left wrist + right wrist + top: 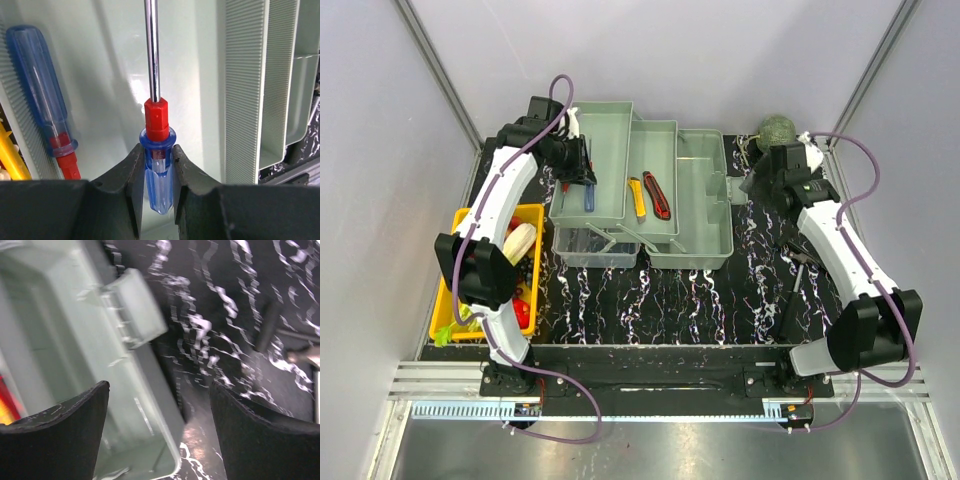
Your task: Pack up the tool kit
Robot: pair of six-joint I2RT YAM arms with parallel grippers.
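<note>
The pale grey-green toolbox [702, 240] stands open with its fold-out trays [603, 130] spread and its translucent lid [582, 252] in front. My left gripper [582, 165] is over the left tray [200, 75], shut on the handle of a blue screwdriver [159, 165] with a red collar; its steel shaft points away. A second blue screwdriver [40, 90] lies at the tray's left edge. A yellow tool [637, 197] and a red tool [658, 195] lie in the middle tray. My right gripper [159, 387] is open and empty over the toolbox's right wall [150, 390]. A hammer [798, 285] lies on the mat at the right.
A yellow tray of produce [532, 215] stands left of the toolbox. A green round object [776, 128] sits at the back right. The toolbox latch [135, 307] sticks out from its side. The black marbled mat [660, 300] lies in front of the box.
</note>
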